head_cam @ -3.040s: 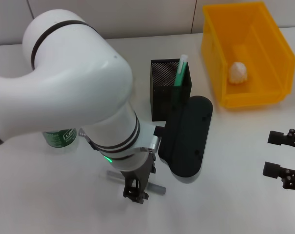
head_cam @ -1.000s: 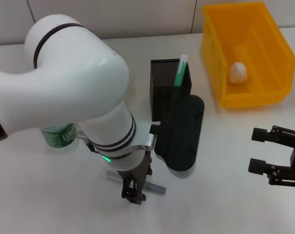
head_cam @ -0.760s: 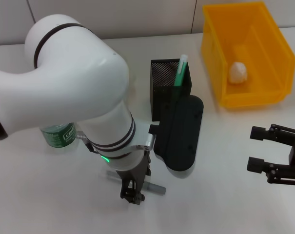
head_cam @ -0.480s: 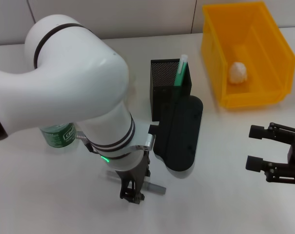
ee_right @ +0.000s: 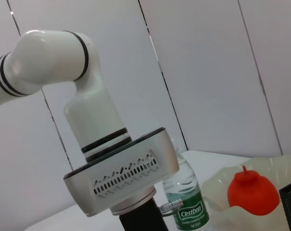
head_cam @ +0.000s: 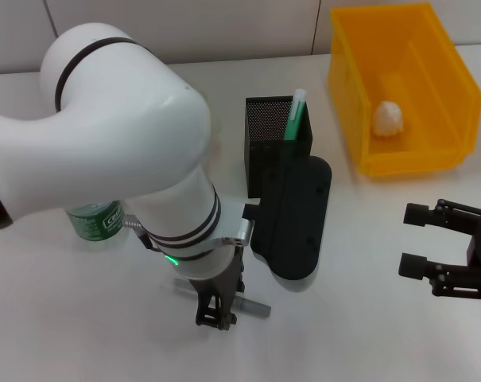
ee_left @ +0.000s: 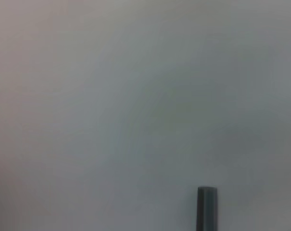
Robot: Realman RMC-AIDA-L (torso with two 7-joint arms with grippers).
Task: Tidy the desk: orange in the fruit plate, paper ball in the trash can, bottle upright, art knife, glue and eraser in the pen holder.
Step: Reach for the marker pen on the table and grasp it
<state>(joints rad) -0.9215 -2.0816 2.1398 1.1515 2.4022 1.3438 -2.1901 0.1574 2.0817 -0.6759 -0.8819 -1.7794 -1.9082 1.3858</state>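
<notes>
Art knife (head_cam: 254,305), your grey stick, lies flat on the desk (head_cam: 367,334) under your left gripper (head_cam: 211,320), which points straight down, fingers straddling it, grasp unclear. Behind stands the pen holder (head_cam: 273,147). Your right gripper (head_cam: 412,239) hovers spread, far right.

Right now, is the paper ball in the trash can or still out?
In: the paper ball lies on the floor of the trash can.

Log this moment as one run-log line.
left gripper: down on grey stick | right gripper: open, idle | paper ball: in trash can
</notes>
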